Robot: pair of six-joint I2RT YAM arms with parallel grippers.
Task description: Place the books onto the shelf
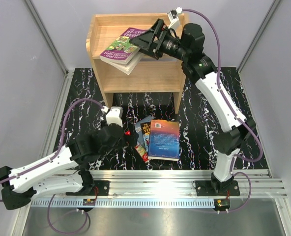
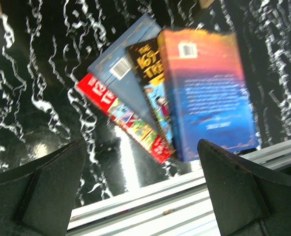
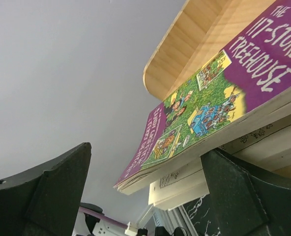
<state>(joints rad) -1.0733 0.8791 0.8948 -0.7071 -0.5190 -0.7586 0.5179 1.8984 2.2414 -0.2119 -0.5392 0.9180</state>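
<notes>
- Gaping wide and gripping nothing, the right claw (image 3: 146, 150) hangs at the top of the shelf (image 1: 135, 78).
- Just beside its fingers lies the purple book (image 1: 120, 46), stacked on a second book (image 1: 131, 65), both overhanging the shelf's front rim.
- The left claw (image 2: 141, 143), equally spread and empty, hovers low over the bench (image 1: 204, 113).
- Four books fan out ahead of it on the bench: blue-orange book (image 2: 209, 93), yellow-black book (image 2: 150, 73), blue book (image 2: 121, 64), red book (image 2: 116, 105).

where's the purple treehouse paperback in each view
Top external: upper centre. The purple-covered Treehouse paperback lies on a second book on top of the light wooden shelf, overhanging its front edge.
Left wrist: not in it.
Right wrist: right half, cover up, seen from low beside its edge.
Shared landmark: the shelf's rounded raised rim behind the book, in both those views.
</notes>
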